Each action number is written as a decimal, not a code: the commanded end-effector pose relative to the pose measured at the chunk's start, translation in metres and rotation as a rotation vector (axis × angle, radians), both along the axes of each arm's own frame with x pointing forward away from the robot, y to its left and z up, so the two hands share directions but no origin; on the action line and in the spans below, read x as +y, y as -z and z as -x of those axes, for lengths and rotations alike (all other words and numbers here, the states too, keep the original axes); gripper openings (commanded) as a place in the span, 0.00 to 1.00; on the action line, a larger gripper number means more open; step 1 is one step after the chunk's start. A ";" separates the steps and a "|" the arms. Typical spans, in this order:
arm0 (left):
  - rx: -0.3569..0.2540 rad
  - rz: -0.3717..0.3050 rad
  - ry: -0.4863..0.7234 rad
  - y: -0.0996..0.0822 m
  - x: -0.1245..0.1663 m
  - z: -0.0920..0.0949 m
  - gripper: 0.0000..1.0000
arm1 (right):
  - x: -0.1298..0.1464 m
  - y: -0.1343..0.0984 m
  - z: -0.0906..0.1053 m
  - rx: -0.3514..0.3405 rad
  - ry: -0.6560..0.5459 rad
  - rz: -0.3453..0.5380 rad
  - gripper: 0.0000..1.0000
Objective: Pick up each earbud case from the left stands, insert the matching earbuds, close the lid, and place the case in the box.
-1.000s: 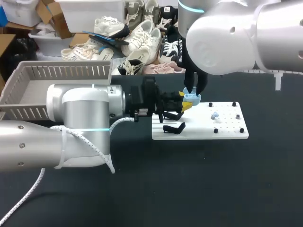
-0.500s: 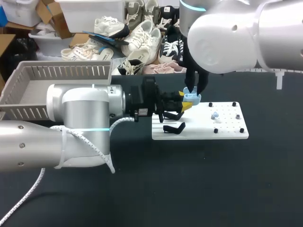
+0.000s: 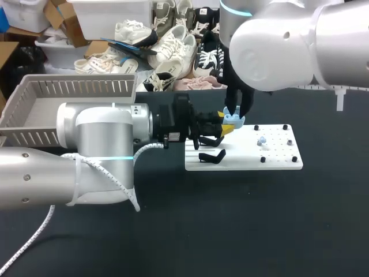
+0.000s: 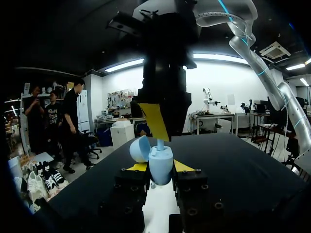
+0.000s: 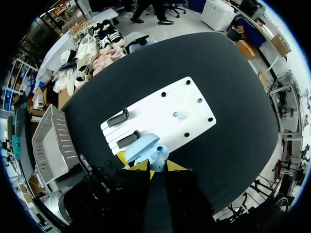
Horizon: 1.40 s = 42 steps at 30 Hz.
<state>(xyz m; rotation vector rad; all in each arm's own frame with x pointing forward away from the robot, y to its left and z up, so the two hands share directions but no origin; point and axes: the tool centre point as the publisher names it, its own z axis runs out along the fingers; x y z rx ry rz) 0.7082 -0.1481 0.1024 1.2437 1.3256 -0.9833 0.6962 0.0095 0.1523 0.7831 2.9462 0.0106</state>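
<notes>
Starting at the far-left corner of the table [image 3: 173, 231], the slatted box [image 3: 69, 86] stands ready to receive finished cases. The left gripper [image 4: 160, 168] reaches in level from that side and is clamped on the earbud case [image 4: 161, 160], with one yellow tip on each flank. The case is held upright in the air over the far-left corner of the white board [image 3: 277, 160]. Its lid [image 4: 140, 148] is hinged open and tilts back to one side. Two black stands [image 5: 118, 117] sit along the board's left edge, neither carrying a case.

The right gripper [image 5: 158, 166] comes straight down onto the mouth of the case. Its fingers are drawn narrow around a pale blue earbud [image 4: 159, 144], whose stem shows just above the case body — the bud looks partly seated, not fully home. A second earbud [image 5: 180, 115] lies near the middle of the board, well apart from the case.

Step in hand: inserting the first earbud. Judged progress: about midway for this case, with lid closing and boxing not yet done.

The next move calls for a short vertical press with the case held steady by the left gripper. The right gripper should then release without dragging the bud back out — after that, it fetches the second earbud from the board.
</notes>
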 end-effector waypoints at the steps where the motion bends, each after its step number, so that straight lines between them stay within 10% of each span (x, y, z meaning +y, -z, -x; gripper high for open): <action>1: -0.002 0.002 -0.003 0.000 0.000 0.002 0.00 | -0.001 0.001 0.000 0.002 0.001 -0.001 0.00; 42: -0.002 0.002 -0.003 0.000 0.000 0.002 0.00 | -0.002 0.000 0.003 0.005 0.008 0.002 0.00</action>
